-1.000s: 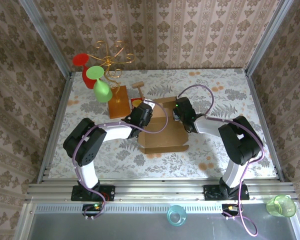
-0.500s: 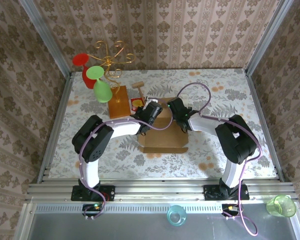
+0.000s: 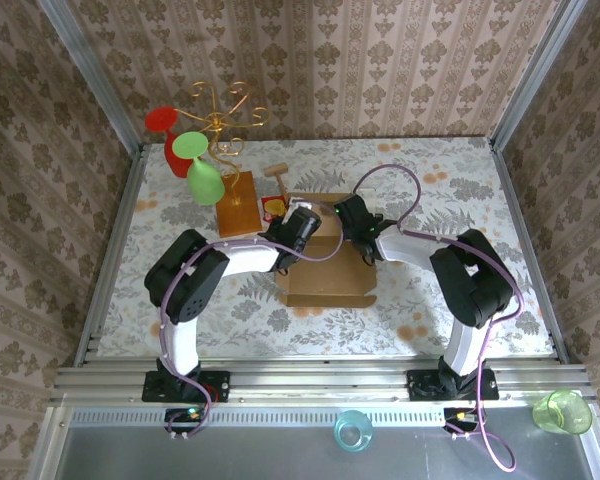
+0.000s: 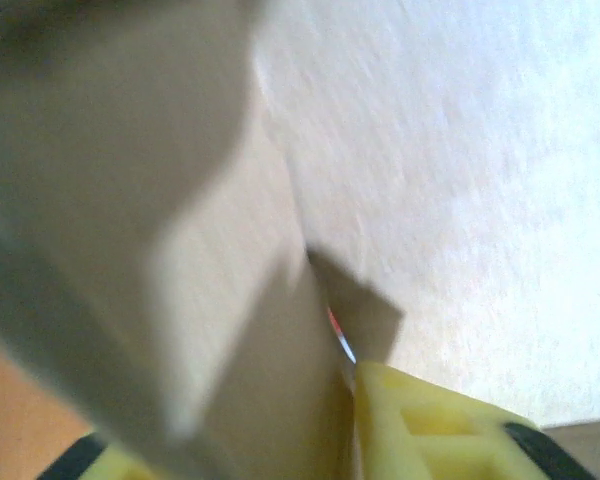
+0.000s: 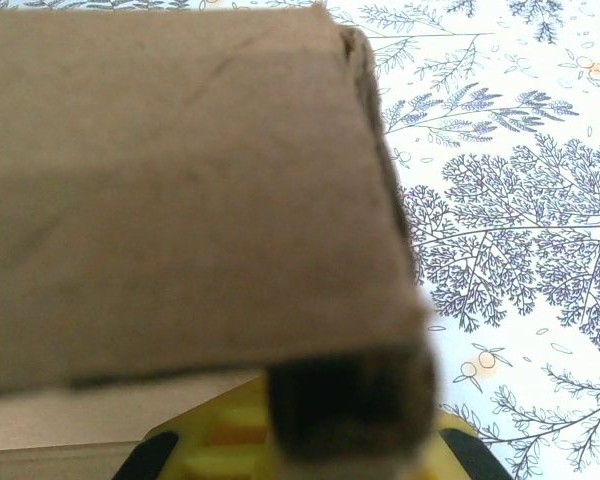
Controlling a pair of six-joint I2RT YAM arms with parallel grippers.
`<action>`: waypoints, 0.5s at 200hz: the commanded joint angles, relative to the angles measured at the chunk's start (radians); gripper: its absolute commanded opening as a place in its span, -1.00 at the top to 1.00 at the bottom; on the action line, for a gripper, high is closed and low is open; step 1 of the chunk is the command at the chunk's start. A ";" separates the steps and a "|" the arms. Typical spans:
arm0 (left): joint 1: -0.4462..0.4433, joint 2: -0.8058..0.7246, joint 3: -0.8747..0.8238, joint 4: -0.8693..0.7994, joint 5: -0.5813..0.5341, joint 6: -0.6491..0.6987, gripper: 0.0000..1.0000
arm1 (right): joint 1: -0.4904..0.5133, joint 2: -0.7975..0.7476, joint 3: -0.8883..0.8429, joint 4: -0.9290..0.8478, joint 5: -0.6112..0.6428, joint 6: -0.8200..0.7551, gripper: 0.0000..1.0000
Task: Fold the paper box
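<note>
The paper box (image 3: 325, 272) is brown corrugated cardboard lying mid-table with its lid panel still open. Both grippers meet at its far edge. My left gripper (image 3: 300, 226) is at the far left corner. In the left wrist view a cardboard flap (image 4: 230, 250) stands between the yellow fingers (image 4: 430, 425) of the left gripper (image 4: 230, 425), which are apart, with a thin gap beside the right one. My right gripper (image 3: 346, 218) is at the far right corner. In the right wrist view the cardboard panel (image 5: 180, 190) runs down into the right gripper (image 5: 345, 425), shut on its edge.
An orange-brown wooden board (image 3: 238, 203) with a gold wire stand (image 3: 220, 115) sits back left, beside a red glass (image 3: 163, 122) and a green glass (image 3: 202, 175). A small wooden piece (image 3: 277, 175) lies behind the box. Metal rails edge the table; two cups (image 3: 352, 430) (image 3: 562, 411) sit in front.
The lid is still open, as before. Both grippers stayed at the far edge. The left fingers have parted.
</note>
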 commanded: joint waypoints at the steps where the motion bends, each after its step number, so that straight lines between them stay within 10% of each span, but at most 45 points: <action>1: 0.024 -0.021 -0.032 -0.030 0.067 0.053 0.34 | -0.008 0.032 0.017 -0.037 -0.004 -0.028 1.00; 63: 0.045 0.026 0.010 -0.070 0.037 0.041 1.00 | -0.014 0.033 0.026 -0.037 -0.027 -0.046 1.00; 100: 0.043 0.057 0.069 -0.183 -0.032 -0.083 1.00 | -0.014 0.039 0.018 -0.038 -0.017 -0.030 1.00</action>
